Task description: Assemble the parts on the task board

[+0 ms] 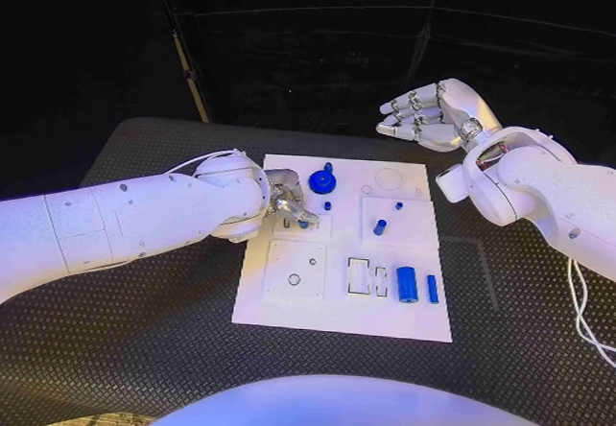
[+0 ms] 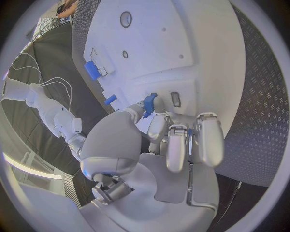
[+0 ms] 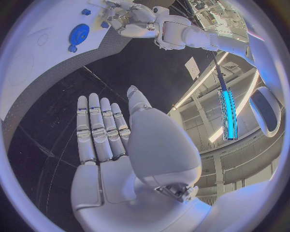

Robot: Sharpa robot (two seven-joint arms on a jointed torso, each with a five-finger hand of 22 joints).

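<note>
At centre left of the head view, your left hand (image 1: 289, 208) pinches a small blue part (image 2: 149, 103) over the white board's (image 1: 342, 316) upper left area. Upper right, your right hand (image 1: 432, 114) hovers off the board, fingers straight, holding nothing. More blue parts (image 1: 407, 284) lie lower right on the board, on the black worktop (image 1: 135, 348).

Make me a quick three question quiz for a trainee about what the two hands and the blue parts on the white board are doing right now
1. True or false: the right hand holds a blue part.
2. Which hand is over the task board? A) left hand B) right hand C) both
3. Fill in: in the left wrist view, the left hand's fingers touch a small ____ part.

Key: 1 false, it is raised beyond the board, holding nothing. 2 A. 3 blue.
</note>
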